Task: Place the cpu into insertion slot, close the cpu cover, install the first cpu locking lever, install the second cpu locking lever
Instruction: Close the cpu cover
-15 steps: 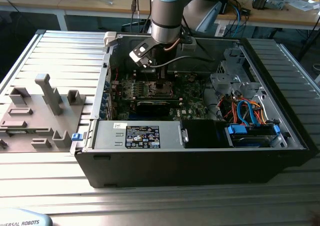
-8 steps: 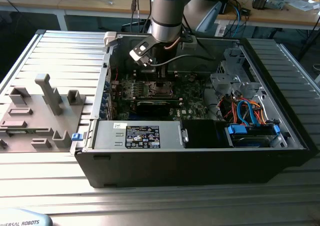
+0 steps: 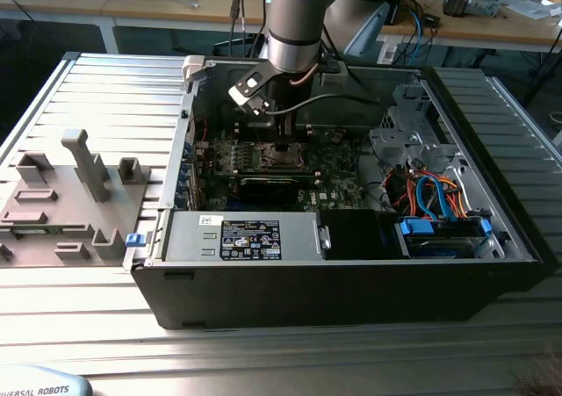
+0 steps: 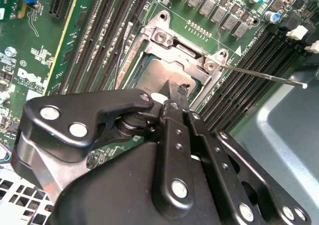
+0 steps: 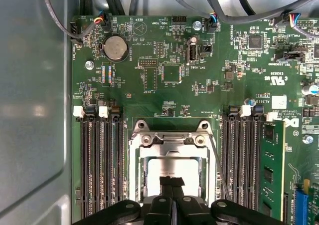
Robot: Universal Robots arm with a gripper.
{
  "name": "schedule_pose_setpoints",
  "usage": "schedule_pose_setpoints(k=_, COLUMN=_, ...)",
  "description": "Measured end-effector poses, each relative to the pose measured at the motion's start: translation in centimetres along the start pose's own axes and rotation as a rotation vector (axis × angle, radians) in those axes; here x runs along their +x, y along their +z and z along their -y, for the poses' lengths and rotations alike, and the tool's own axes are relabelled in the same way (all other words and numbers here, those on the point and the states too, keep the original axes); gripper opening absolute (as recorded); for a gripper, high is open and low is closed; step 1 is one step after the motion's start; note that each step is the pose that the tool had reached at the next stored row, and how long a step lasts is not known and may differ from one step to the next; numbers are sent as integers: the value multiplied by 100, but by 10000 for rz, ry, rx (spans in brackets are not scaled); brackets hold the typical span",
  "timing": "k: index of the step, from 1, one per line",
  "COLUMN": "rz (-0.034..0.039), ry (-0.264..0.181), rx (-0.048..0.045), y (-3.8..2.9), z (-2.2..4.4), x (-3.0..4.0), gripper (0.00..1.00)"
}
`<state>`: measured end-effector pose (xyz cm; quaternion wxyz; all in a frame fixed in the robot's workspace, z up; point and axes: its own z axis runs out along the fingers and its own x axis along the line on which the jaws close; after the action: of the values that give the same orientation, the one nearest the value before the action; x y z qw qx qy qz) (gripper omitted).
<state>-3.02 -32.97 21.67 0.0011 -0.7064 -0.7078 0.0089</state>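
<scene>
The cpu (image 5: pixel 154 166) lies flat in the insertion slot on the green board, its silver top showing through the window of the cpu cover (image 5: pixel 172 141). The cover (image 4: pixel 172 41) lies down over the chip (image 4: pixel 152 75). My gripper (image 5: pixel 172 181) hangs right over the chip's near half with its black fingers pressed together, tips (image 4: pixel 174 96) at or just above the metal top. One thin locking lever (image 4: pixel 264 75) sticks out free on one side of the socket. A second thin lever (image 4: pixel 123 53) runs along the other side. In the exterior view the gripper (image 3: pixel 283 140) reaches down into the open computer case.
Memory slots (image 5: pixel 102 160) flank the socket on both sides, and a green memory module (image 5: pixel 271 170) stands in one. Cables (image 5: pixel 229 5) run along the board's edge. The grey case wall (image 5: pixel 35 105) is close by. A drive cage with blue and orange cables (image 3: pixel 435 194) fills the exterior view's right.
</scene>
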Motion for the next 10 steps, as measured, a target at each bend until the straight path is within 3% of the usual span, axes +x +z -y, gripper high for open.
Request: schedule_pose_setpoints(k=10, rz=31, ry=1, rx=0, y=-38, z=1, x=0, gripper=11)
